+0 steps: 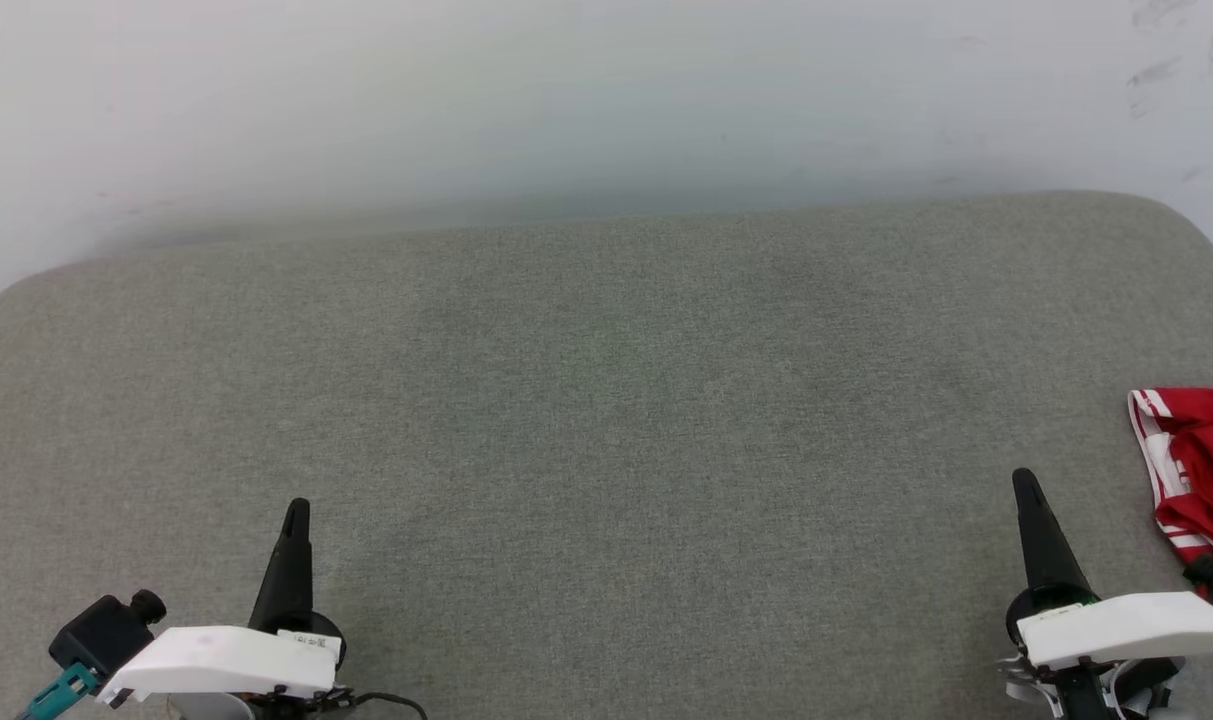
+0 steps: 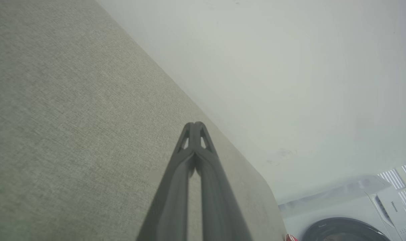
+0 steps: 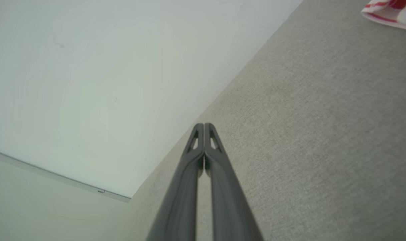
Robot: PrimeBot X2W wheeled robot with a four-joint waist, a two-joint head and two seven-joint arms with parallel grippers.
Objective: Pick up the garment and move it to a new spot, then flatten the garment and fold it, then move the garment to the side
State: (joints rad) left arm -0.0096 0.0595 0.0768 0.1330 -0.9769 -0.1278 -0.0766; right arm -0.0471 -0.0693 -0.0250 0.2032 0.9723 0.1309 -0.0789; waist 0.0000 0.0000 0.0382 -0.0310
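Observation:
The garment [image 1: 1198, 470] is a red cloth with white-and-red striped trim, bunched at the right edge of the grey fabric surface [image 1: 606, 400], partly cut off by the head view's edge. A corner of the garment [image 3: 390, 11] shows at the top right of the right wrist view. My right gripper [image 1: 1024, 480] is shut and empty, a short way left of the garment and apart from it. At the lower left, far from the garment, my left gripper [image 1: 296, 508] is also shut and empty. Both wrist views show the fingertips [image 2: 195, 125] [image 3: 204, 125] pressed together above the grey surface.
A pale wall [image 1: 606, 90] rises behind the surface's far edge. A white washing machine [image 2: 350, 217] stands past the surface's end in the left wrist view. A black and teal fitting [image 1: 96, 640] sits beside my left forearm.

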